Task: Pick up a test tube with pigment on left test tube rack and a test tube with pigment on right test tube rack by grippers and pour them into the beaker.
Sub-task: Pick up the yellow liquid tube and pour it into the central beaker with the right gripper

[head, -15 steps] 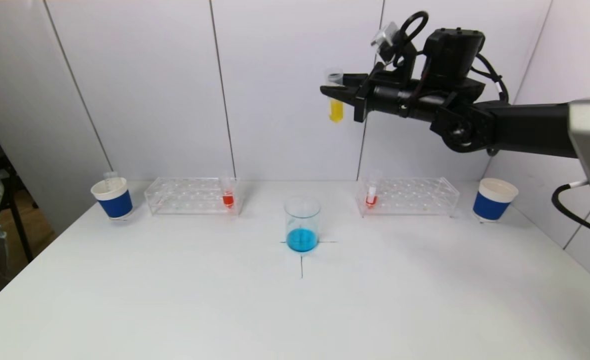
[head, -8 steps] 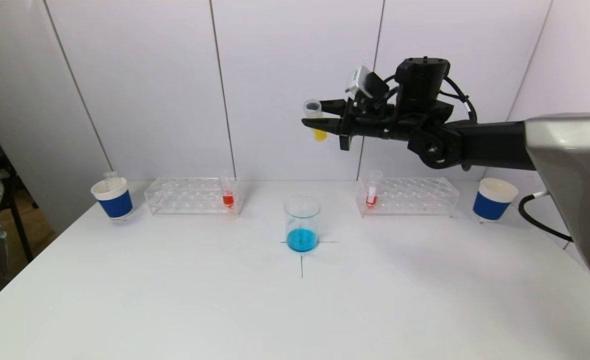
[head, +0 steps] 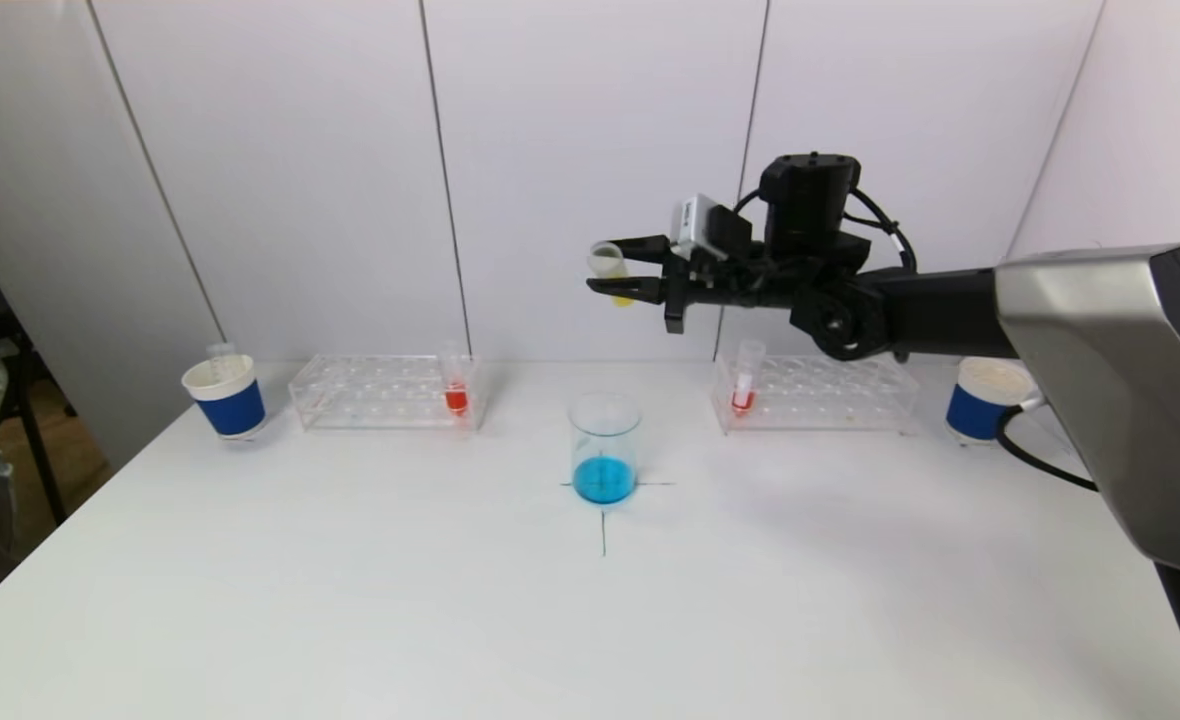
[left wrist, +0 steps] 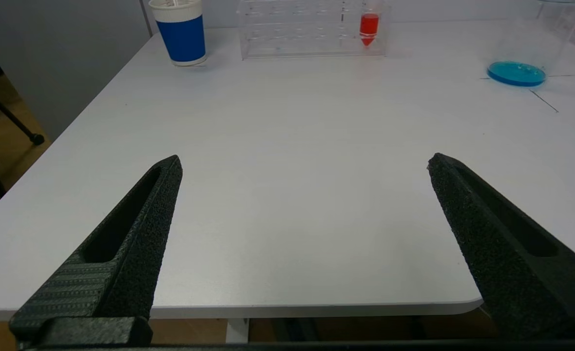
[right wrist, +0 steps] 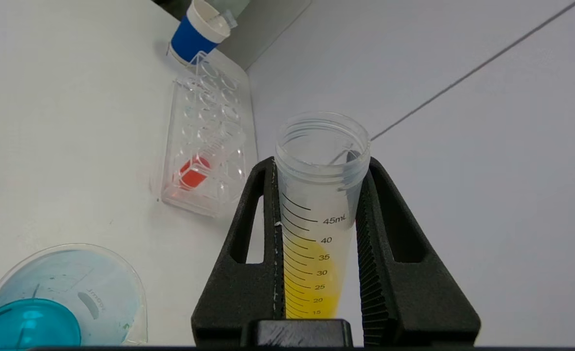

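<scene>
The left gripper (left wrist: 304, 163) hangs above the near edge of the white table (head: 350, 600), its two black fingers (left wrist: 136, 219) spread wide with only bare tabletop between them. Ahead of it and off toward the middle of the table stands the beaker (head: 605, 448) on a cross mark, a shallow layer of blue liquid in its bottom. High above the beaker and a little behind it, the right gripper (head: 622, 270) hangs in the air — its fingers (right wrist: 390, 253) are pressed against both sides of a graduated test tube (right wrist: 319, 209), pinching it just below the threaded open mouth. The tube is tilted, its mouth turned toward the robot, and the yellow pigment (right wrist: 316, 287) lies slanted in its lower part. Below the right gripper and toward the robot's right lies the right test tube rack (head: 815, 392), with one tube of red pigment (head: 744, 385) standing in its end nearest the beaker; beyond that rack's outer end is a blue-and-white paper cup (head: 980, 400), partly hidden by the arm. Well to the left of the right gripper, at table level, the left test tube rack (head: 385, 390) holds a tube of red pigment (head: 456, 390) at its end nearest the beaker — farther out on that side stands another paper cup (head: 225, 397) with an empty tube poking out of it.
</scene>
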You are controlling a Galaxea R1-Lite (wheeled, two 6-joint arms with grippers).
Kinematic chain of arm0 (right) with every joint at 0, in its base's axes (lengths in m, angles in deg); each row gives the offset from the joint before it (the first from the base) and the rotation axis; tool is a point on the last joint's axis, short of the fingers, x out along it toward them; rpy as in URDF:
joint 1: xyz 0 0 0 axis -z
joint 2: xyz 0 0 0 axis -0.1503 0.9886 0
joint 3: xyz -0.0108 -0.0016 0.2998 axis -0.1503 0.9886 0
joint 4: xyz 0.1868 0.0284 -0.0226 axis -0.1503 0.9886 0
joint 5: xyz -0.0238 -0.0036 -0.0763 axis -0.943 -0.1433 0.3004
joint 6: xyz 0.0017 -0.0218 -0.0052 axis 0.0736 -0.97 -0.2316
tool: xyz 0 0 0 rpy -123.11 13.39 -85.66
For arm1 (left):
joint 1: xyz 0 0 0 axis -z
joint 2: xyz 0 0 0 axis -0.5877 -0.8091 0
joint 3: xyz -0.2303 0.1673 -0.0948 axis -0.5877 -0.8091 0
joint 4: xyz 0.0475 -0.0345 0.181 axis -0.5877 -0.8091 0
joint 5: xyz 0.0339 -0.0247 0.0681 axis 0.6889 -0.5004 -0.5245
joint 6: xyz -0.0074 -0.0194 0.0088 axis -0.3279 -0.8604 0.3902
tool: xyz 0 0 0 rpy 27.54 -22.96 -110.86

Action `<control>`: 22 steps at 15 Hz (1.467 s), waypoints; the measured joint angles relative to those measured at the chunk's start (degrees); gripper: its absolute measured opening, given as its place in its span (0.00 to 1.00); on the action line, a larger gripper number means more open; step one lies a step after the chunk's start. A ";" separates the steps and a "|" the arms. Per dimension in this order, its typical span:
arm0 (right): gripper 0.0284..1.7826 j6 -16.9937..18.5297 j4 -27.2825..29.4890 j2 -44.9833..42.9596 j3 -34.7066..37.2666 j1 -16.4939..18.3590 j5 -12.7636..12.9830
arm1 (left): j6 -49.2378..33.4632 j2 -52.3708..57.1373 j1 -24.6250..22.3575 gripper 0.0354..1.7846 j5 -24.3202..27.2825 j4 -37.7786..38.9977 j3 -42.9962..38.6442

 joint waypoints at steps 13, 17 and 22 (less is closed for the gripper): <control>0.26 -10.14 -12.57 2.24 5.06 -1.38 -0.17 | 0.00 0.00 -0.02 0.99 0.00 0.00 0.00; 0.26 -13.42 -12.64 3.56 5.19 -0.59 -0.34 | -0.02 0.00 -0.05 0.99 0.00 0.00 0.00; 0.26 -19.15 -12.59 4.50 5.50 -0.30 -0.09 | -0.02 0.00 -0.02 0.99 0.00 -0.02 0.00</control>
